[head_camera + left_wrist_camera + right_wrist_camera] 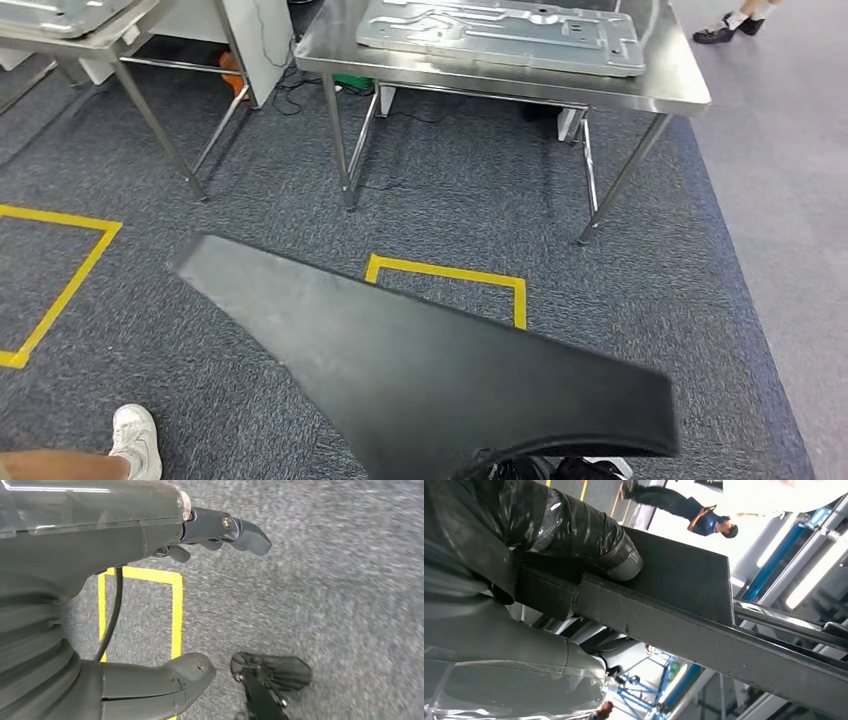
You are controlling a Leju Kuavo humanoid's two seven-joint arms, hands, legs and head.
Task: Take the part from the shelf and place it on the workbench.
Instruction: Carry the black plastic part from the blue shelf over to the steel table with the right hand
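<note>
In the head view a large black curved part (pixel 420 360) hangs low in front of me over the grey carpet, hiding what holds it. The right wrist view shows my right hand (pixel 499 630) gripping the part (pixel 684 575), a dark wrapped finger (pixel 589 535) lying over its flat face. My left hand (pixel 75 565) hangs above the carpet with its fingers (pixel 240 530) and thumb apart and nothing in it. Ahead stands the steel workbench (pixel 680 90), a stamped metal sheet (pixel 500 35) lying on its top.
A second steel table (pixel 90 40) stands at the far left. Yellow tape squares (pixel 450 275) mark the carpet between me and the workbench. A person's white shoe (pixel 135 440) is at my lower left; another person's foot (pixel 730 25) is beyond the workbench's right end.
</note>
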